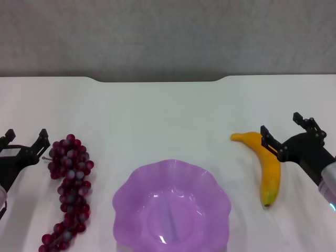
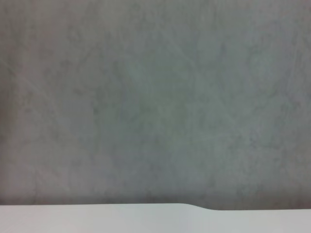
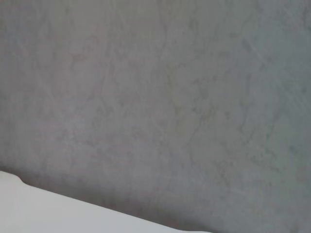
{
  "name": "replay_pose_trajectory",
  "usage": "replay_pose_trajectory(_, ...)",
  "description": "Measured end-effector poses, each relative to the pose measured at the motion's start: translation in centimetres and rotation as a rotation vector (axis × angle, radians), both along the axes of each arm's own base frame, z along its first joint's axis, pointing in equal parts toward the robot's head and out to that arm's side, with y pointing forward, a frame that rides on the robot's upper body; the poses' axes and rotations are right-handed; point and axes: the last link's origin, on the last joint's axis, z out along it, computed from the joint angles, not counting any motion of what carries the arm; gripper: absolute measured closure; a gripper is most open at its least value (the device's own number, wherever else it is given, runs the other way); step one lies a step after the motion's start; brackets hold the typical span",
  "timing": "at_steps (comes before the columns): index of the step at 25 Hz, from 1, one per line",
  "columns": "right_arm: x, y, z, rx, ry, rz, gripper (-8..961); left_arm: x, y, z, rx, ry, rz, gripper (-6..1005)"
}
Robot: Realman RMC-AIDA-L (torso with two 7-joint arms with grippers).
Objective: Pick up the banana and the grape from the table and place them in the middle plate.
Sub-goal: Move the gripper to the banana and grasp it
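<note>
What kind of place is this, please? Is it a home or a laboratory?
Probably a robot test bench, not a home: a bare white table before a plain grey wall, with only a purple plate, grapes and a banana laid out between two grippers.

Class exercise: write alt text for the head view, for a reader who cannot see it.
An empty purple plate sits centred on a white table, with grapes at left and a banana at right. The open left gripper and open right gripper flank them.
</note>
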Motion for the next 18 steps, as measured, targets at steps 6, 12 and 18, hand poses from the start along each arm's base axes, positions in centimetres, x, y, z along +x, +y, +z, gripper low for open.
replay_pose_trajectory(6,-0.4,0.7,0.1,0.0,-0.01,-0.032,62,-0.8,-0.5,0.2,0.005,0.009,0.028,138)
replay_pose_trajectory(12,-0.8,0.6,0.5,0.037,-0.092,-0.057,62,-0.8,-0.4,0.2,0.004,0.006,0.03,136)
replay_pose_trajectory(18,-2.9,0.7,-0.3,-0.029,-0.126,-0.096,63,-1.1,-0.5,0.1,-0.007,0.015,0.049,136)
